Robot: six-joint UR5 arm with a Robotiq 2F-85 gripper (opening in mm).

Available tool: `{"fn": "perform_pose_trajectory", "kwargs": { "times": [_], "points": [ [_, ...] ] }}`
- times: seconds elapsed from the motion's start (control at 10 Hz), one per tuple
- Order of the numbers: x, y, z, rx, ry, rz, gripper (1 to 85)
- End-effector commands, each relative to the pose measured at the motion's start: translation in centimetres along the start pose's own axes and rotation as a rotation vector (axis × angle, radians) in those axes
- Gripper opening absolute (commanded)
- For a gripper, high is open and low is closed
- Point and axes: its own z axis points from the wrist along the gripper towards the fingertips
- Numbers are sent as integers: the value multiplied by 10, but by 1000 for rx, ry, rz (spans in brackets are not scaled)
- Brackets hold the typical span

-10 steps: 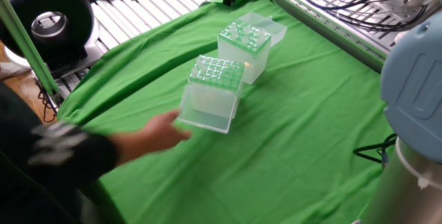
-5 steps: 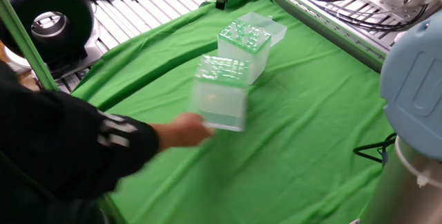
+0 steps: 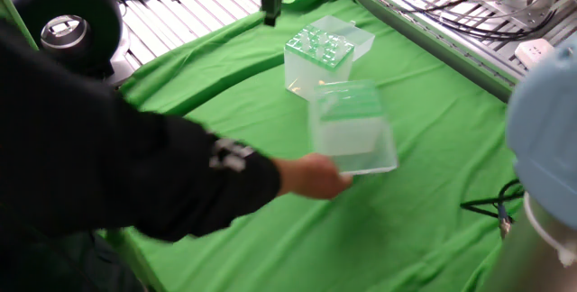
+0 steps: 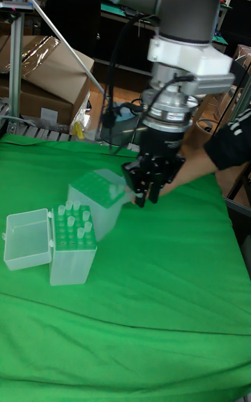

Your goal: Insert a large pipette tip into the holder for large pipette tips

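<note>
A person's hand [image 3: 317, 177] is pushing the holder for large pipette tips [image 3: 352, 130], a translucent box with a green top, and it looks tilted and blurred. In the tall fixed view the holder [image 4: 103, 198] leans beside the gripper [image 4: 147, 199], whose dark fingers hang well above the cloth. In the fixed view the gripper [image 3: 269, 14] is at the far edge, well away from the holder. I cannot make out a large pipette tip, nor whether the fingers hold anything.
A second box [image 3: 319, 55] bristling with clear tips stands farther back, its lid [image 3: 357, 36] open; it also shows as the box [image 4: 72, 245] at the left. The person's black-sleeved arm [image 3: 135, 166] crosses the green cloth [image 3: 424, 148]. Cables [image 3: 487, 204] lie at the right.
The hand slid the green-topped holder to the right, past the front of the tip box. The person's arm came further in. The gripper shifted left along the far edge.
</note>
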Motion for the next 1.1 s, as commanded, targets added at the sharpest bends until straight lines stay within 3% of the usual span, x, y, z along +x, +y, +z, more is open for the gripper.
{"fn": "perform_pose_trajectory", "kwargs": {
  "times": [0.0, 0.2, 0.5, 0.7, 0.9, 1.0],
  "points": [
    [0, 35, 5, 6, -6, 55, 327],
    [15, 24, 3, 33, -3, 39, 283],
    [10, 27, 0, -10, -28, 9, 293],
    [24, 3, -1, 86, 17, 212, 280],
    [34, 2, -1, 98, 47, 394, 277],
    [36, -1, -2, 112, 53, 404, 263]
  ]
}}
